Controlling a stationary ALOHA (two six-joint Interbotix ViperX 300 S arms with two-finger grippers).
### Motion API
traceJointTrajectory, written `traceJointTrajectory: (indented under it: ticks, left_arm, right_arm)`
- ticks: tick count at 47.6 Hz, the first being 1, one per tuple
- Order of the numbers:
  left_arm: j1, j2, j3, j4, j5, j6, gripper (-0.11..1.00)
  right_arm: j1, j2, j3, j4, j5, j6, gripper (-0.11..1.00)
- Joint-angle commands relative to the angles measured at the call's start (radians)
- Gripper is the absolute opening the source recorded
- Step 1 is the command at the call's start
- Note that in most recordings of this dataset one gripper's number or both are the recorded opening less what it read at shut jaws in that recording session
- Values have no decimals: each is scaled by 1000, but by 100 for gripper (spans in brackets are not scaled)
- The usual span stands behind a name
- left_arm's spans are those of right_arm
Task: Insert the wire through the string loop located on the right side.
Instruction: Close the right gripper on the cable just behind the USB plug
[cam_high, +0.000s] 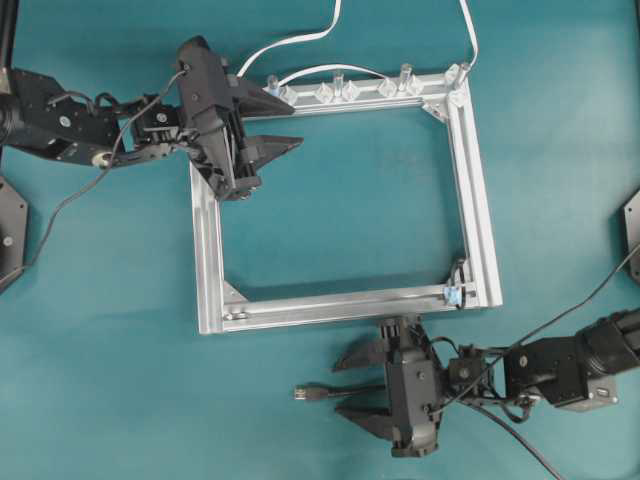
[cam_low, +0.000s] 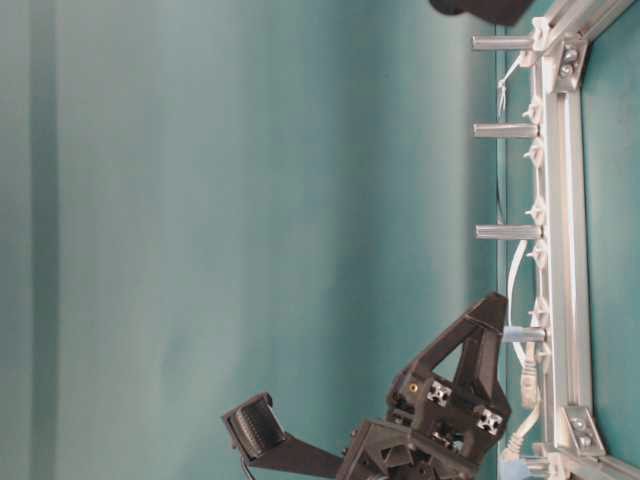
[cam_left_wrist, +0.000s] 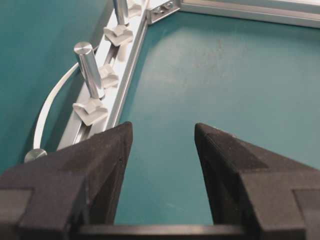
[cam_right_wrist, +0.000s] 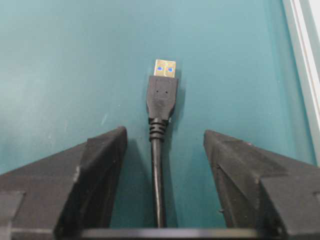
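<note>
- My right end effector (cam_high: 345, 387) sits low on the bench (cam_high: 100, 350), at about 6 o'clock in the overhead view, just below the frame's bottom rail.
- Its fingers (cam_right_wrist: 95, 170) stand spread apart, one on each side of the wire (cam_right_wrist: 159, 165); in the right wrist view I see a gap between each pad and the cable, so nothing is gripped.
- The wire lies flat on the bench, running straight up between my fingers toward 12 o'clock in the wrist view, its plug (cam_right_wrist: 164, 68) beyond the fingertips.
- In the overhead view the plug points toward 9 o'clock.
- My left end effector (cam_high: 283, 122) is released wide and holds nothing, hovering at the frame's (cam_high: 480, 200) 11 o'clock corner.
- In the left wrist view, upright metal pegs (cam_left_wrist: 90, 70) and a white flat cable (cam_left_wrist: 50, 105) lie at 10 o'clock from my fingers.
- The string loop (cam_high: 455, 285) stands at the frame's 5 o'clock corner, with its bluish piece on the rail, up and right of my right end effector.
- The bench is plain teal; a teal wall backs it in the table-level view.
</note>
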Motion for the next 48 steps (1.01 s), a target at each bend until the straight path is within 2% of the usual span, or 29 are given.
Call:
traceJointTrajectory:
  ticks: [1,15,22,48]
  left_arm:
    - [-5,-23,-8,3,-5,5,52]
    - [-11,-26,-8,2,6,5,52]
    - [-12,-25,-8,3,18,5,52]
    - [-12,-25,-8,3,21,5,52]
  right_arm:
    - [-2,-12,-17,2,-3,-2,66]
    - [-6,0,-25,2,8,-3,40]
    - [-6,-2,-25,2,41,-5,12]
    - [-21,-17,-20,2,44,-6,12]
